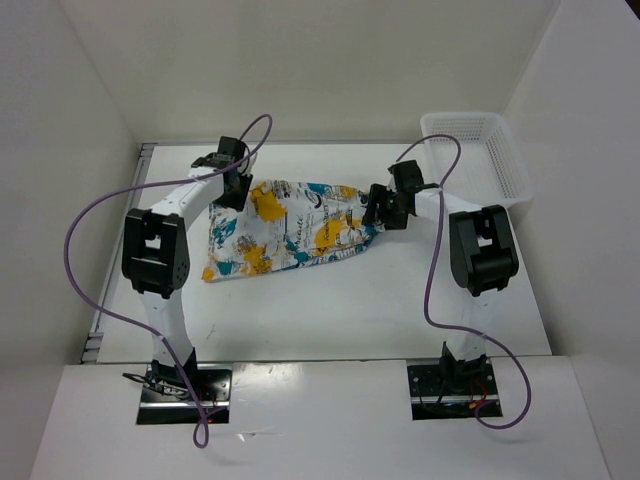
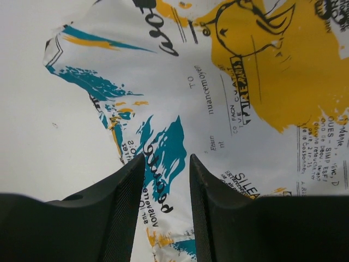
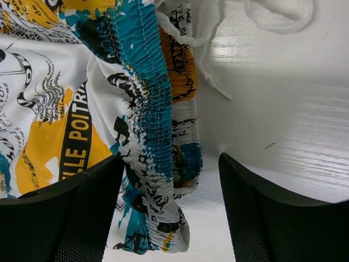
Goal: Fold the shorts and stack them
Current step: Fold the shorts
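With the shorts (image 1: 290, 228) spread at the frame's centre, the waistband (image 3: 144, 98) should be straddled fully by the wide-open right gripper (image 3: 170, 159), and the upper-left edge pinched by the narrowly parted left gripper (image 2: 167, 158), so both layers are lifted together.
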